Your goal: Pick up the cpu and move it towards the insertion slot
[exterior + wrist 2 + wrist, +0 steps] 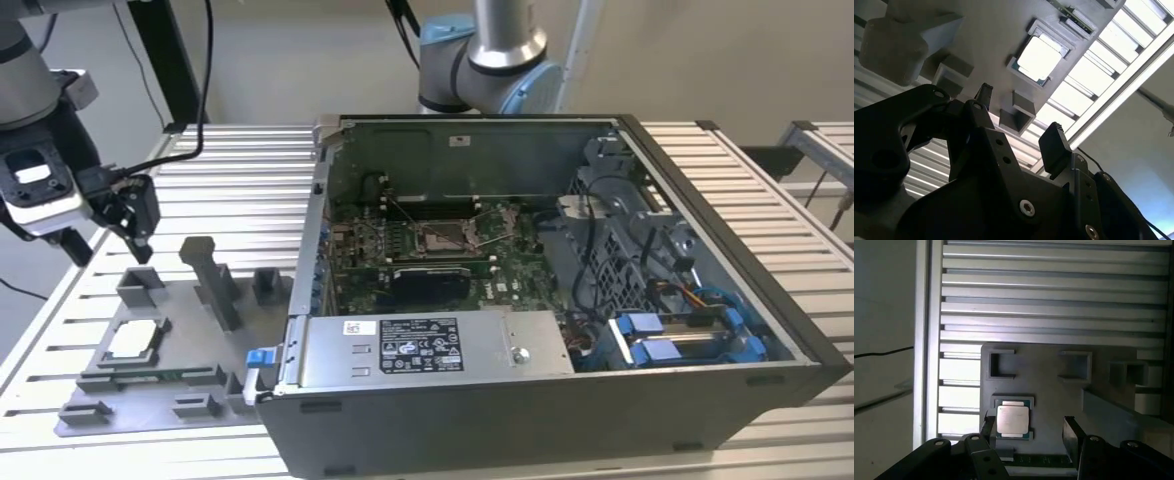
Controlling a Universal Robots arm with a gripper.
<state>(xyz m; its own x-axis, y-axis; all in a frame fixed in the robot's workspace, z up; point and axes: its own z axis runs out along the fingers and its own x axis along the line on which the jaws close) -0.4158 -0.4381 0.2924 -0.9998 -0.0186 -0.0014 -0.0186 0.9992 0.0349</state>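
Observation:
The cpu (134, 341), a small silvery square chip, lies flat in a recess of the grey fixture plate (187, 352) on the exterior view's left. My gripper (131, 242) hangs open and empty above the plate's far end, clear of the chip. In the first wrist view the cpu (1013, 420) sits near one black finger (987, 426), the other finger (1072, 433) stands well apart. In the second wrist view the cpu (1040, 57) lies beyond the open gripper (1020, 121). The insertion slot (441, 237) shows as a silver-framed socket on the green board inside the open computer case (534, 122).
Grey blocks and an upright post (214, 283) rise from the fixture plate close to the gripper. A second arm's base (483, 55) stands behind the case. The slatted metal table (240, 160) spreads around the plate, its edge near the exterior view's left.

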